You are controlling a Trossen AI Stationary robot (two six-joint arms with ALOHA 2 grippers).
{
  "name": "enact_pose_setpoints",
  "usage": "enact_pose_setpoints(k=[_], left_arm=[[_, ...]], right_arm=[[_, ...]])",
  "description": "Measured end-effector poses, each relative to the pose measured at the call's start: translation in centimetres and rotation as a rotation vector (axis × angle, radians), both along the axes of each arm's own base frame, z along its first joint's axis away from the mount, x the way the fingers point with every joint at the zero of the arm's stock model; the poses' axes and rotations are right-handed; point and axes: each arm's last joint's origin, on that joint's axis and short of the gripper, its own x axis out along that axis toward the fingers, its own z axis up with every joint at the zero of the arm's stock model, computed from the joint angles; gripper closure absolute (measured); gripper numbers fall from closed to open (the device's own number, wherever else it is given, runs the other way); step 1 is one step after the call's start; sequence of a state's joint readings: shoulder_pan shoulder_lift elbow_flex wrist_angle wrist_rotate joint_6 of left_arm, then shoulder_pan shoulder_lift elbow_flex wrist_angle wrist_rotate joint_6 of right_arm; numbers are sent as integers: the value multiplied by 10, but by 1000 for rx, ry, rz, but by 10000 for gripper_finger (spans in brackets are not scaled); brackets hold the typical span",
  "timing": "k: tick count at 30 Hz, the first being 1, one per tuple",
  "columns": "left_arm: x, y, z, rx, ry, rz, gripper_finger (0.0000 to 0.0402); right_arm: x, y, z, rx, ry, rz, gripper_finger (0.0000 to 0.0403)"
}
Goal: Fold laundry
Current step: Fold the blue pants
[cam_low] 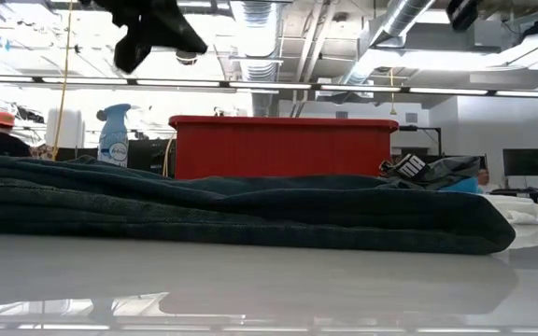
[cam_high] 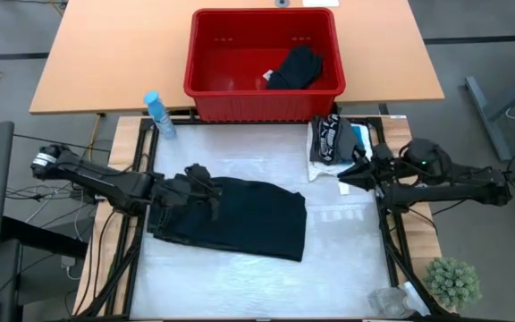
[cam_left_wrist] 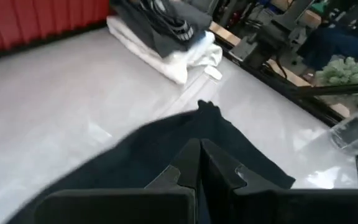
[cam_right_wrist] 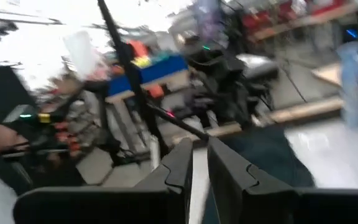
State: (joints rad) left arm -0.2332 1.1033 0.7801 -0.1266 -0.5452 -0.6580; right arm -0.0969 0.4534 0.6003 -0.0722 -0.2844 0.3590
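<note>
A folded black garment (cam_high: 249, 219) lies flat on the white table cover, left of the middle. My left gripper (cam_high: 202, 182) is shut and hangs above the garment's far left part. The low view shows this gripper (cam_low: 148, 37) well clear of the cloth (cam_low: 250, 210). At the far right a stack of folded garments (cam_high: 332, 143) rests on the cover, with a white one at the bottom. My right gripper (cam_high: 342, 182) points toward the table's left, just near of the stack. Its fingers (cam_right_wrist: 185, 165) stand a narrow gap apart with nothing between them. Another black garment (cam_high: 296, 67) lies in the red basket (cam_high: 240, 107).
A blue spray bottle (cam_high: 157, 114) stands at the far left corner of the cover. A small green plant (cam_high: 454, 282) and a clear plastic item (cam_high: 387, 300) sit at the near right. The basket stands on a wooden table beyond the far edge. A person in an orange cap (cam_low: 3, 121) is in the room behind.
</note>
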Motion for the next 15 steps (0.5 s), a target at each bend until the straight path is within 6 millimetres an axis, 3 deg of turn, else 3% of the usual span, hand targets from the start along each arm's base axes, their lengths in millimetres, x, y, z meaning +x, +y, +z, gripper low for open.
enact_pose_setpoints(k=[15], left_arm=[[-14,-9,-65,-105,38,149,402]], right_arm=[[26,-2,-16,64,158,0,326]])
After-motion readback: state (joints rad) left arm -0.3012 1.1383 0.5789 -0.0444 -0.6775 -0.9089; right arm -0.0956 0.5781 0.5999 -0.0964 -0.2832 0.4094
